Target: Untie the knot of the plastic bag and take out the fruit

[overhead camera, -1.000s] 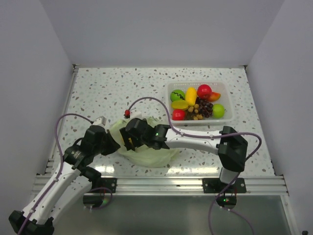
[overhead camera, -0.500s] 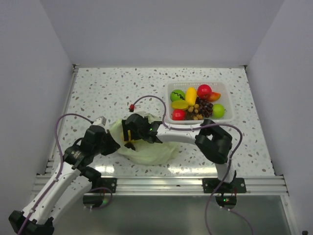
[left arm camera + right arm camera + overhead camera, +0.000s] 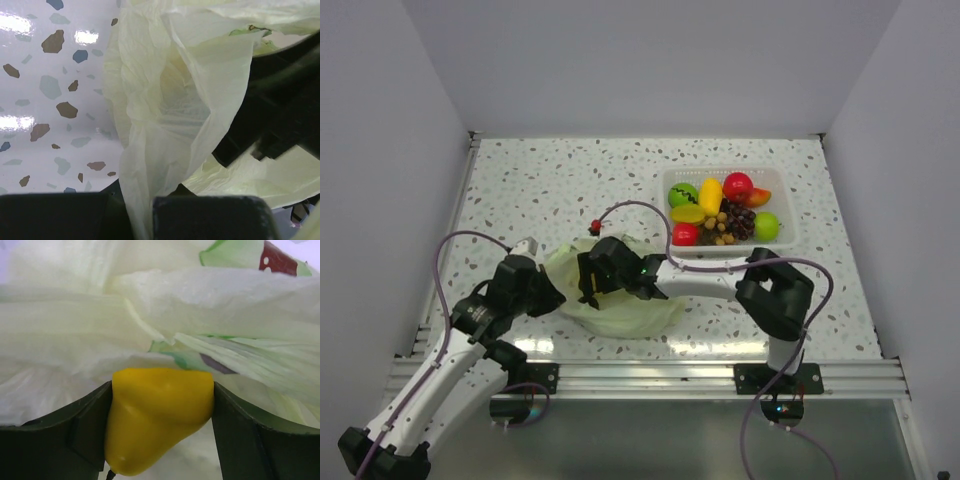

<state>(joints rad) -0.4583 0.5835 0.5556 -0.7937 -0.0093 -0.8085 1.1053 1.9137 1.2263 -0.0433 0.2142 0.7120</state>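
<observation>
The pale green plastic bag [image 3: 620,305] lies near the table's front, mouth open; no knot shows. My left gripper [image 3: 550,292] is shut on the bag's left edge; in the left wrist view the bag's film [image 3: 165,100] runs down between its jaws [image 3: 131,202]. My right gripper [image 3: 588,282] is at the bag's mouth, shut on a yellow pear-like fruit [image 3: 588,292]. The right wrist view shows the pear [image 3: 157,415] clamped between both fingers [image 3: 85,435], with the gripper [image 3: 161,412] against bag plastic [image 3: 150,305].
A white basket [image 3: 782,180] at the back right holds several fruits: a yellow piece [image 3: 710,195], a red one [image 3: 737,185], grapes [image 3: 738,220], the striped green ball [image 3: 682,194] and a lime apple [image 3: 767,226]. Purple cables loop over both arms.
My right arm's elbow swung left, then back to the right; its gripper stayed at the bag's mouth, shifting slightly right. The left arm has not moved.
</observation>
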